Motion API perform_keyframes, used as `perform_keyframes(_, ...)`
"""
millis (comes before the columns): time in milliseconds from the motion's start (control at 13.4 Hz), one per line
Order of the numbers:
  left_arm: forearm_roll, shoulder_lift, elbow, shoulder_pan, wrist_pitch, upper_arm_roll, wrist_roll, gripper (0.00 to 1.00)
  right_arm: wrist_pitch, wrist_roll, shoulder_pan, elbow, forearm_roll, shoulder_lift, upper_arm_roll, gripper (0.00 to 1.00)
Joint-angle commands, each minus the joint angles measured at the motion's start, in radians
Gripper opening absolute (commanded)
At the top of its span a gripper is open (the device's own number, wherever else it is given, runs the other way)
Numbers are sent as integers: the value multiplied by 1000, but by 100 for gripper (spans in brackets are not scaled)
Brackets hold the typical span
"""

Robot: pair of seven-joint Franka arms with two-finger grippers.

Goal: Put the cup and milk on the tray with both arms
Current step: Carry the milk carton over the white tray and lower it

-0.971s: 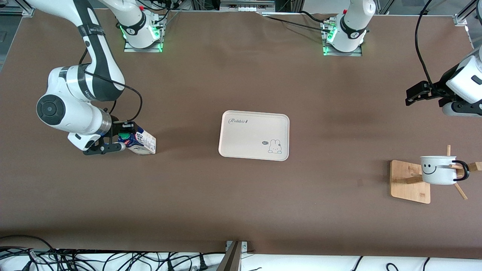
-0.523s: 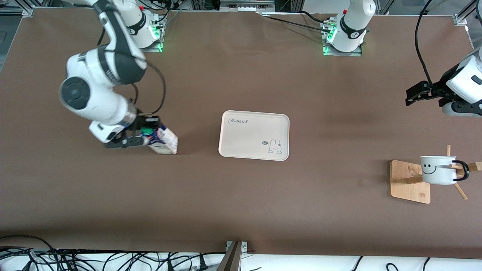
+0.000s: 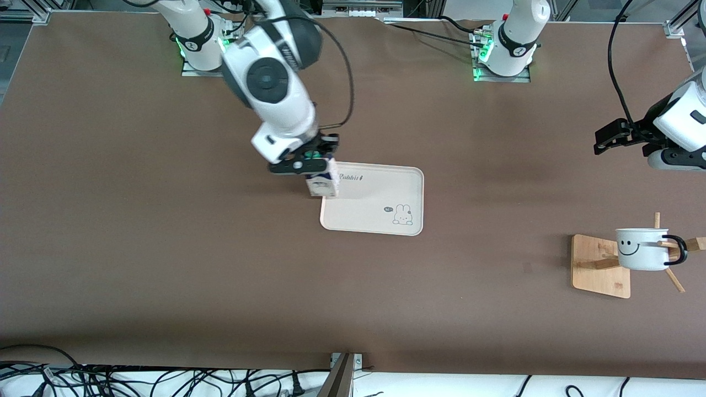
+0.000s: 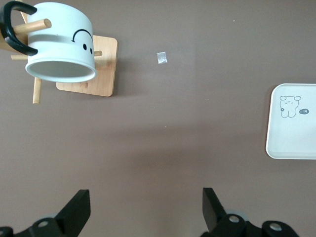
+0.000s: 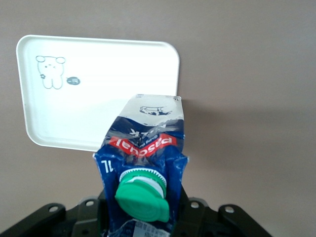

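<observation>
in the front view the right gripper (image 3: 310,161) is clamped on the milk (image 3: 322,184), held over the tray (image 3: 380,215) at the edge toward the right arm's end of the table. the left wrist view shows the left gripper (image 4: 145,210) waiting with fingers apart above bare table, the cup (image 4: 61,42) hanging on a bamboo rack (image 4: 94,74) near the left arm's end. in the right wrist view the carton (image 5: 145,148), green cap (image 5: 142,193) toward the camera, hangs above the tray's (image 5: 98,69) rim.

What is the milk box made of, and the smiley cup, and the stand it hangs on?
The milk looks like glossy printed cardboard: its top is creased and crumpled, with a green, likely plastic, cap. The cup looks like smooth white enamel or ceramic; its even sheen leaves that open. The stand looks like pale bamboo or wood, matte, with peg arms.
</observation>
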Motion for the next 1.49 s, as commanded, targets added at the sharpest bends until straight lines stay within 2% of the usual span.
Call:
perform_keyframes(0, 5, 12, 34, 1, -23, -1, 20, 100, 59, 64, 40, 58, -10, 76, -11, 48)
perform_keyframes(374, 4, 14, 34, 3, -25, -1, 20, 100, 85, 99, 65, 56, -27, 119, -17, 48)
perform_keyframes(598, 4, 14, 34, 3, -34, -1, 20, 100, 96, 136, 82, 58, -67, 151, -17, 48)
perform_keyframes(672, 4, 12, 35, 1, -34, -1, 17, 100, 97, 142, 82, 58, -68, 154, -17, 51)
perform_keyframes(747, 4, 14, 34, 1, -34, -1, 18, 100, 97, 142, 80, 58, -67, 154, -18, 56)
perform_keyframes(822, 4, 14, 34, 1, -36, -1, 20, 100, 97, 144, 80, 58, -67, 154, -18, 73)
perform_keyframes(897, 4, 14, 35, 1, -34, -1, 20, 100, 97, 142, 79, 58, -67, 153, -18, 100)
perform_keyframes(1121, 2, 14, 35, 1, -45, -1, 3, 100, 96, 141, 57, 70, -61, 125, -23, 100)
perform_keyframes(1345, 5, 23, 64, -7, -54, -1, -31, 100, 48, 131, 54, 175, -64, 91, -29, 100)
perform_keyframes(1420, 10, 56, 86, -8, -53, -1, -31, 100, 13, 128, 54, 189, -61, 64, -47, 100)
